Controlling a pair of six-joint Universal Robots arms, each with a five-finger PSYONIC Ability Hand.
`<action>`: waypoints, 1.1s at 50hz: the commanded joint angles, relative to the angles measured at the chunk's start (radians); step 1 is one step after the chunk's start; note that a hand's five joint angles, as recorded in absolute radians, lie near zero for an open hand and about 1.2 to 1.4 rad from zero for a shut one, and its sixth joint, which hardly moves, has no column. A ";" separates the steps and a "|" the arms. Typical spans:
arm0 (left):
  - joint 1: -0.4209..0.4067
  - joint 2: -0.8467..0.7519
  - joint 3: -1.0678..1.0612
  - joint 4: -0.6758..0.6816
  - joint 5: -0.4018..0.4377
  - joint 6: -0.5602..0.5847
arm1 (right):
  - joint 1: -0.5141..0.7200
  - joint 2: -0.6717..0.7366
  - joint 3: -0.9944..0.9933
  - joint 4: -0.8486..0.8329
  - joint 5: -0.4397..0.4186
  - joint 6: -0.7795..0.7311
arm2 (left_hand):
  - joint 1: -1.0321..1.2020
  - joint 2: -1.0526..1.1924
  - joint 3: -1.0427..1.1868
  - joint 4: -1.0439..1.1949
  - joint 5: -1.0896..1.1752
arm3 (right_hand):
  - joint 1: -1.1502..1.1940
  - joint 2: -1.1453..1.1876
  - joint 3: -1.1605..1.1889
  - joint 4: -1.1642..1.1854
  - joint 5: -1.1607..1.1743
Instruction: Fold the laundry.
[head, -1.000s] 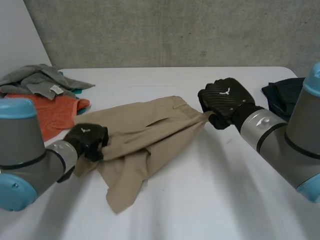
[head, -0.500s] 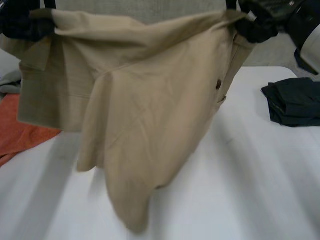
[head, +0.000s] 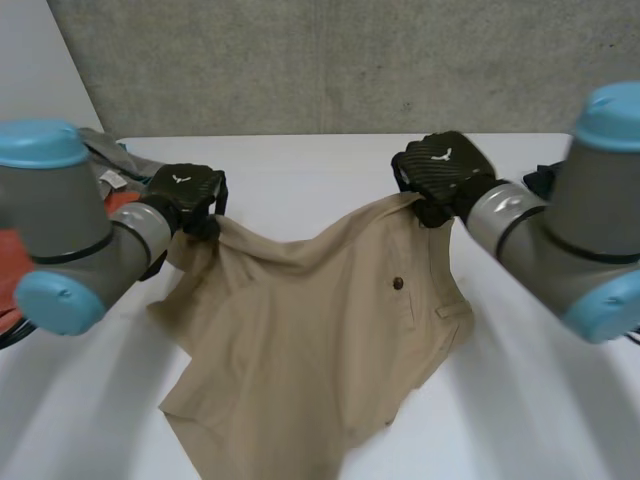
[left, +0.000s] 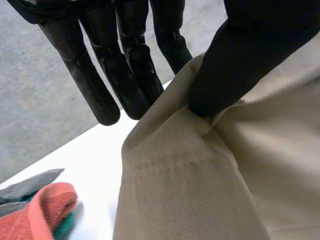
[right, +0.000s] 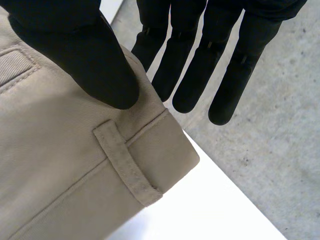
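Note:
A pair of tan trousers hangs by one side between my two hands, its lower part spread on the white table. My left hand is shut on the end of a trouser leg; in the left wrist view its thumb pinches the tan cloth against the fingers. My right hand is shut on a waistband corner; the right wrist view has its thumb pressing the waistband beside a belt loop, fingers behind. A button faces up.
A pile of grey clothes and an orange garment lie at the table's left, behind my left arm. A dark folded garment sits at the right, mostly behind my right arm. A concrete wall stands beyond the table's far edge.
The trousers were bunched on the table, then swung up high in both hands. Now they are lowered and spread out, held by a waistband corner and a leg end farther back on the table.

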 joint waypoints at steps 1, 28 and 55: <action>0.011 -0.148 0.202 0.078 -0.117 0.049 | 0.053 0.178 -0.112 -0.152 0.076 0.100 | 0.252 0.198 0.206 0.197 0.226 | 0.271 0.209 0.203 0.195 0.213; -0.108 0.378 -0.227 -0.262 -0.131 0.016 | -0.093 -0.190 0.021 0.225 -0.029 -0.052 | -0.952 -1.005 -0.997 -1.007 -0.978 | -0.828 -0.890 -0.896 -0.904 -0.885; -0.130 0.508 -0.706 -0.289 -0.085 -0.386 | -0.027 -0.181 0.536 -0.123 -0.103 0.014 | -0.884 -0.937 -0.929 -0.939 -0.910 | -0.587 -0.649 -0.655 -0.663 -0.645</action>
